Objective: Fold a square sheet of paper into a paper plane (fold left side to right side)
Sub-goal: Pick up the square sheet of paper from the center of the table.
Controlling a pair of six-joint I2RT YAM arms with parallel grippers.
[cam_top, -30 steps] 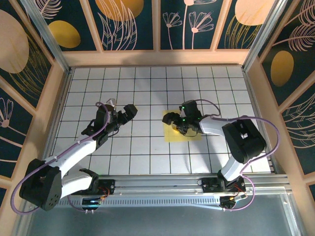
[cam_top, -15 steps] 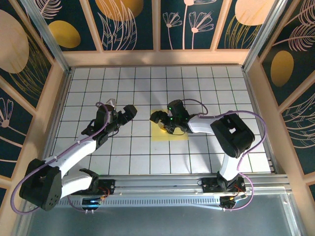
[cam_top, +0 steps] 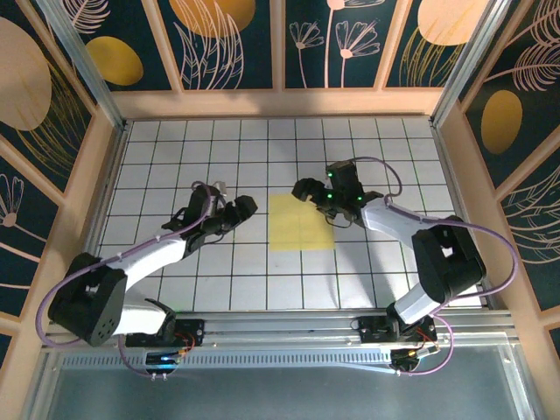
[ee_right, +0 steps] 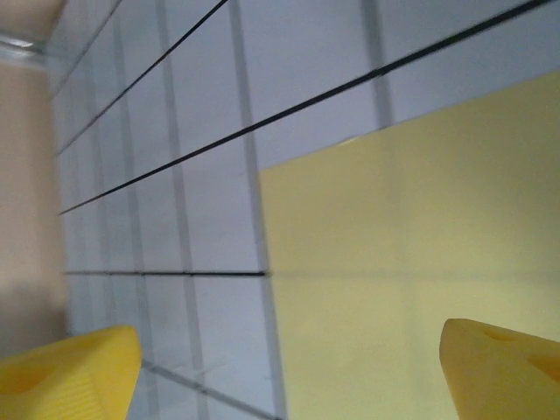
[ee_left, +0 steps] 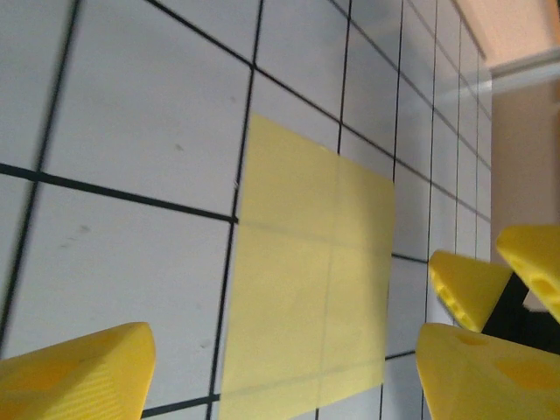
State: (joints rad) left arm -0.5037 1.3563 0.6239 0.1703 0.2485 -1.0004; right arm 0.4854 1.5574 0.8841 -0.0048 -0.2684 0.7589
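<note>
Stage: pre-fold. Flat on white gridded surface (cam_top: pixel 175 157), between arms: thin pale-yellow square sheet of paper (cam_top: pixel 300 222). Empty: left jaws wide near left edge, right jaws wide above far edge. Next, likely: pinch left edge, carry rightward.

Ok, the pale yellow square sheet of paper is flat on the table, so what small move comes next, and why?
Probably ease the left gripper down to the left edge of the pale yellow square sheet of paper. The sheet lies flat and unfolded, that edge just beside the open, empty left gripper. The right gripper sits open near the far edge, holding nothing.
</note>
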